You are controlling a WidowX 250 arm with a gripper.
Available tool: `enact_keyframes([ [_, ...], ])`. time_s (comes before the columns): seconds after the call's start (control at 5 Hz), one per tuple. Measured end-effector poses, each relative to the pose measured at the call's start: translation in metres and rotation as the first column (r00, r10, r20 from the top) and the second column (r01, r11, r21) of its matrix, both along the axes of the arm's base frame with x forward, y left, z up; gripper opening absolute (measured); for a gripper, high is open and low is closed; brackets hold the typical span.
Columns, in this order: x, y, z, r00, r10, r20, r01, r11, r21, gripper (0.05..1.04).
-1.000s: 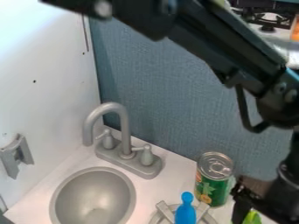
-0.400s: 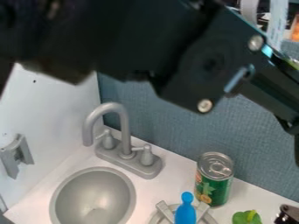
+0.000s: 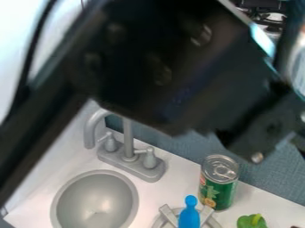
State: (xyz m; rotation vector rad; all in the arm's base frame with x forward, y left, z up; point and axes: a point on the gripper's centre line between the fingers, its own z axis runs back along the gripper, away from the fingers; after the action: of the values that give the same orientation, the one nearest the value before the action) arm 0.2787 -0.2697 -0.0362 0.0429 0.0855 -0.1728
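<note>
At far left, the sink [image 3: 95, 200] sits sunk in the white counter [image 3: 173, 173], its rim about level with the top, as a basin must be to catch what falls from above. Just behind it, the tap [image 3: 128, 162] stands on a grey base with a handle on each side; its spout hooks toward the basin side, presumably so that water would drop inside the rim.

Above these, your arm [image 3: 173, 71] crosses the upper view from left to right, close to the camera, and hides much of the blue wall [image 3: 271, 182] and part of the spout. You cannot tell from here how far open your gripper is, nor whether it has hold of anything; the reason for the arm's pose is likewise uncertain.

Right of the sink, the blue piece [image 3: 189, 218], narrow-necked with a rounded head, lies or stands over the grey ring [image 3: 168, 216], between two raised bars. The bars may help to steady it, though you cannot tell whether they touch it.

Next, the can [image 3: 217, 193] stands upright near the wall, lid upward, just beside one of the bars; its flat bottom suits that stance. Farthest right, the pepper [image 3: 251, 221] rests on the counter near the lower edge of the view, apart from the can, its yellow-green stem upward. Its rounded body probably makes it readier to roll than the can.
</note>
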Motion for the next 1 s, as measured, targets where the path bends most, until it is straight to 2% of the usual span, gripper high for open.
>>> enact_keyframes([
  [0.4,0.006,0.002,-0.019,0.999,0.017,-0.045,-0.015,0.999,0.033,1.001],
  [0.6,0.015,0.007,-0.024,0.998,0.029,-0.046,-0.028,0.999,0.024,1.001],
  [0.8,0.016,0.007,-0.033,0.998,0.012,-0.055,-0.011,1.0,0.026,0.917],
  [1.0,0.019,0.005,-0.033,0.999,0.002,-0.039,-0.001,1.0,0.01,0.677],
])
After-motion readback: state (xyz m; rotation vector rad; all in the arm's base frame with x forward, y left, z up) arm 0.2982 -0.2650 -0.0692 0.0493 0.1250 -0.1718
